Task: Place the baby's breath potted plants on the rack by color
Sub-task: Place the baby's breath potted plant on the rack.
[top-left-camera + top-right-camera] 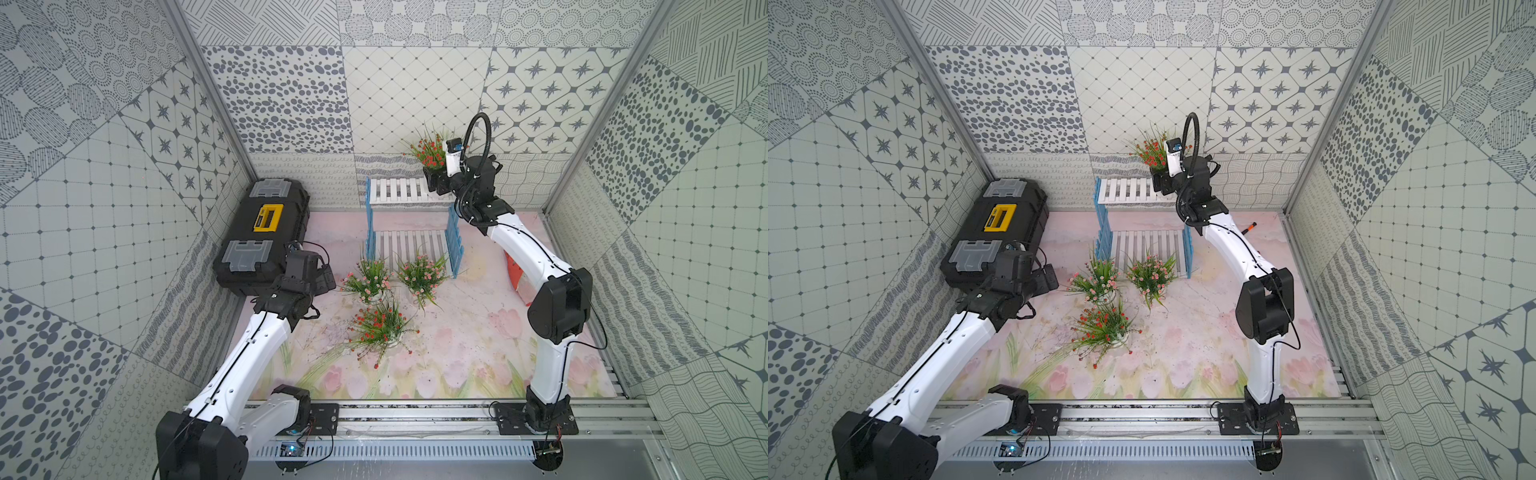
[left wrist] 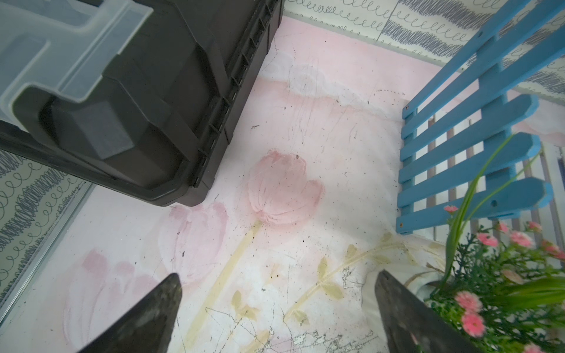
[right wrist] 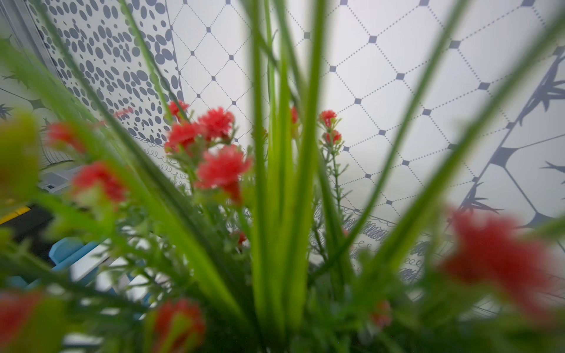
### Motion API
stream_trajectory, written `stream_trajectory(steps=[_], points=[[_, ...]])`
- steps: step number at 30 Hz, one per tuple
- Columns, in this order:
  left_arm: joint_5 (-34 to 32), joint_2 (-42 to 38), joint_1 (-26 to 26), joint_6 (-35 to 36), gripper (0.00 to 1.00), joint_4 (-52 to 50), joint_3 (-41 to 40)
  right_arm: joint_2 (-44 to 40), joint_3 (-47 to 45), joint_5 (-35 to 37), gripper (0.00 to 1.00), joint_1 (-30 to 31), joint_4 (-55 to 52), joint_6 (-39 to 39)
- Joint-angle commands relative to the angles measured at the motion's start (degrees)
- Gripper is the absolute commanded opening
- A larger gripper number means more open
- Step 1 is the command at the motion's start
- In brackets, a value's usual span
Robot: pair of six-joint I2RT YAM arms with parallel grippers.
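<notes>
My right gripper [image 1: 434, 179] [image 1: 1162, 182] is opening around a red-flowered baby's breath potted plant [image 1: 428, 149] [image 1: 1152, 151] at the right end of the rack's [image 1: 399, 189] [image 1: 1125, 189] upper shelf. Its foliage [image 3: 220, 165] fills the right wrist view and hides the fingers and pot. On the mat in front of the rack stand two pink plants [image 1: 370, 276] [image 1: 422, 274] and another red plant [image 1: 380, 324]. My left gripper [image 1: 327, 279] [image 2: 276, 275] is open and empty, just left of the nearer pink plant [image 2: 489, 293].
A black and yellow toolbox [image 1: 266, 232] [image 2: 153, 91] lies close behind the left gripper at the back left. The rack's blue side frame [image 2: 467, 146] stands to the gripper's right. An orange object [image 1: 517, 274] lies on the mat behind the right arm.
</notes>
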Motion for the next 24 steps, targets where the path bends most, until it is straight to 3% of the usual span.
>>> stream_trajectory(steps=[1, 4, 16, 24], points=[[0.97, -0.16, -0.02, -0.38, 0.99, 1.21, -0.29, -3.1, -0.73, 0.73, 0.91, -0.14, 5.22, -0.98], [1.01, -0.32, 0.0, -0.36, 0.99, 0.98, -0.29, -3.95, -1.91, 1.06, 0.98, -0.13, 6.45, -0.98], [0.93, -0.75, -0.03, -0.69, 0.98, 0.98, -0.84, -9.0, -9.21, -0.93, 0.98, -0.13, 10.79, -0.22], [0.4, -1.05, 0.02, -0.07, 0.99, 0.89, -0.65, -17.37, -20.79, 0.26, 0.98, -0.06, 17.26, 1.04]])
